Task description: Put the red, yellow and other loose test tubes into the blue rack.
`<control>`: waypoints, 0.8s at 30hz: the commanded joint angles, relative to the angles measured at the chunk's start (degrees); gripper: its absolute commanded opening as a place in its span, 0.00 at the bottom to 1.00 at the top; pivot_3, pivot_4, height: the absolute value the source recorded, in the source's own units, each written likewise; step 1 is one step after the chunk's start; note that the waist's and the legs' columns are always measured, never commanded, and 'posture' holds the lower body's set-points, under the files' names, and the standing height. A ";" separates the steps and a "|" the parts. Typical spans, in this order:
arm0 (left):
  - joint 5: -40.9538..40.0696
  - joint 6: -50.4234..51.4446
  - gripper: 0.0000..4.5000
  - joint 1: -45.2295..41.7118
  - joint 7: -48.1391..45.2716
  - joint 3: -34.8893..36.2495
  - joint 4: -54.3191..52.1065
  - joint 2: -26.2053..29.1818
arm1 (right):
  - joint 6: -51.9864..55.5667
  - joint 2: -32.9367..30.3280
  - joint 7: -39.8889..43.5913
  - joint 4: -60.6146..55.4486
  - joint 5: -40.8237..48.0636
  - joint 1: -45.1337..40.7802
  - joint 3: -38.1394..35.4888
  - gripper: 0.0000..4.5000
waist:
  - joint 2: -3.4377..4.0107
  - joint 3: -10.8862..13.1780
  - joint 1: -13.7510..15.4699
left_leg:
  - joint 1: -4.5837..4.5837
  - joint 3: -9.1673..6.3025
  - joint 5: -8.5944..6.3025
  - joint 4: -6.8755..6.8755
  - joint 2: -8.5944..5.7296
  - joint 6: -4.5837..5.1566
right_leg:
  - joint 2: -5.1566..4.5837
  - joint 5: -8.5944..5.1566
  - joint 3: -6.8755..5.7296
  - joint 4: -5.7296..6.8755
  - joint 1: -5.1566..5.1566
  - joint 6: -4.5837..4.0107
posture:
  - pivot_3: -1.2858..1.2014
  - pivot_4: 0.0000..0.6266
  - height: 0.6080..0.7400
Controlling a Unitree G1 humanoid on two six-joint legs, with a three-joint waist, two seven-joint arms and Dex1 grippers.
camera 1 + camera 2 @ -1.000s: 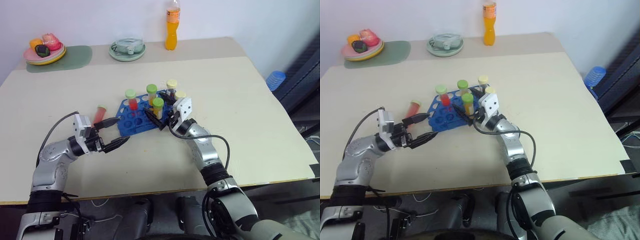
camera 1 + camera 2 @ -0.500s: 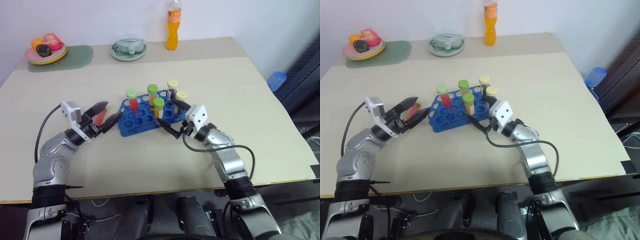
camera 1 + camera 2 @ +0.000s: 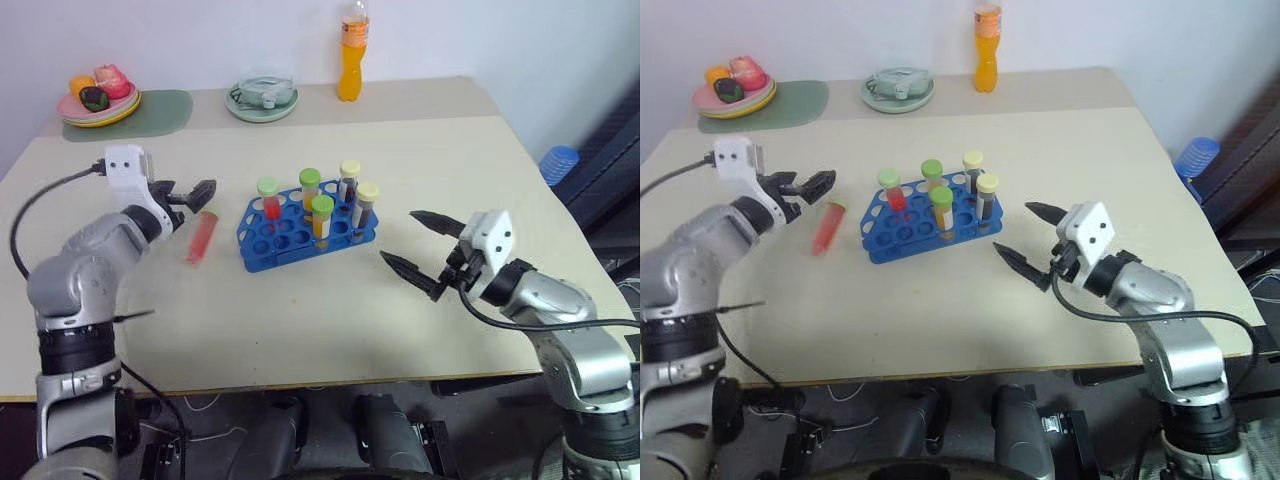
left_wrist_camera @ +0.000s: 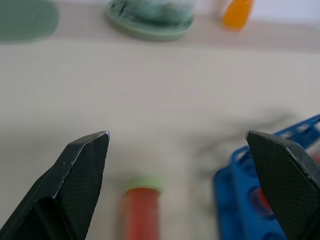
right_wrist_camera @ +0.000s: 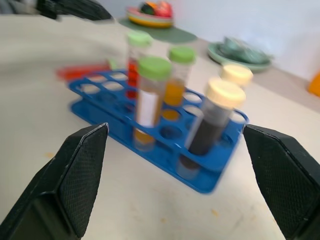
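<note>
The left claw [image 4: 177, 145] stands wide open above the bench [image 4: 150, 85]. A red test tube [image 4: 141, 212] with a green cap lies between its fingers [image 4: 82, 170], nearer one of them. The blue rack [image 4: 250, 200] sits clear of the other finger. A green dish [image 4: 150, 20] and an orange bottle [image 4: 237, 12] stand far ahead.

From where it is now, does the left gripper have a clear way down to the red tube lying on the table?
Probably yes. The left gripper is open and hangs just above the red tube, which lies alone on the table beside the blue rack, and nothing stands between them.
</note>
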 commanded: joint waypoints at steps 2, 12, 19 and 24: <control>1.46 14.23 1.00 -8.90 0.89 -2.22 7.13 3.75 | 0.44 -1.60 0.28 -5.43 2.26 0.14 -0.80 0.97 | -0.01 0.00 0.21 | 0.01 0.00 0.00 0.01 0.00 0.00 | 0.00 0.00 -0.03 -0.01 0.02 0.01 | 0.52 0.24 1.00; 8.57 27.67 1.00 -26.67 0.38 -9.30 26.63 2.13 | 2.28 -1.38 -3.28 -7.18 1.53 -2.00 0.76 0.97 | -0.10 0.02 0.39 | -0.01 0.00 0.15 0.03 -0.01 -0.26 | -0.02 0.01 -0.03 -0.02 0.02 0.02 | 0.52 0.24 1.00; 15.16 26.22 1.00 -35.72 -0.29 -13.75 41.92 -0.25 | 3.79 -1.85 -4.30 -7.62 2.19 -1.99 -0.32 0.97 | -0.13 0.03 0.27 | -0.03 0.01 0.18 0.00 -0.02 -0.30 | -0.02 0.01 -0.03 -0.03 -0.01 0.03 | 0.52 0.24 1.00; 18.99 23.21 1.00 -38.48 -1.33 -15.96 50.74 -1.79 | 4.16 -1.67 -5.07 -8.71 2.20 -0.67 -0.47 0.97 | -0.13 0.03 0.32 | -0.04 0.01 0.18 0.01 -0.02 -0.31 | -0.02 0.01 -0.01 -0.01 -0.04 0.03 | 0.52 0.24 1.00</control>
